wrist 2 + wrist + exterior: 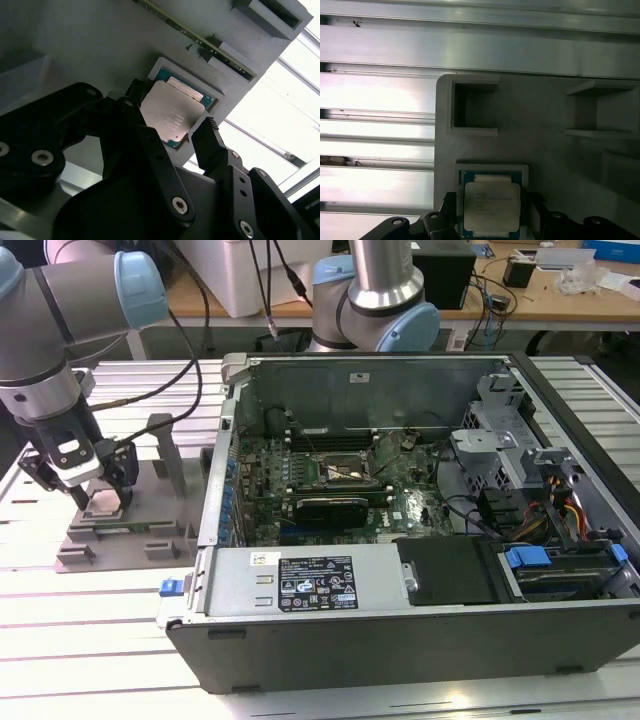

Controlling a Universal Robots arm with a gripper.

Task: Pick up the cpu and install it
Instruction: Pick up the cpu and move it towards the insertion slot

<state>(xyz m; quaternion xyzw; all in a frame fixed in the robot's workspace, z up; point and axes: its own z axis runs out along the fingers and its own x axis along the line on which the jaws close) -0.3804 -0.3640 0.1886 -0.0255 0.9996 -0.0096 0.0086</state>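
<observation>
Pickup stage, grasp not made. Gripper (100, 497) hung low over the grey tray (150, 532) at the exterior view's left, fingers (207, 135) spread apart and straddling the cpu (491, 202), which lay flat in its tray recess in both wrist views. A slim gap showed on each side, so I judged no grip yet. Lift, carry and install remained. Socket (345, 472) on the motherboard inside the computer case (400, 640) looked vacant, well apart from the tray.
</observation>
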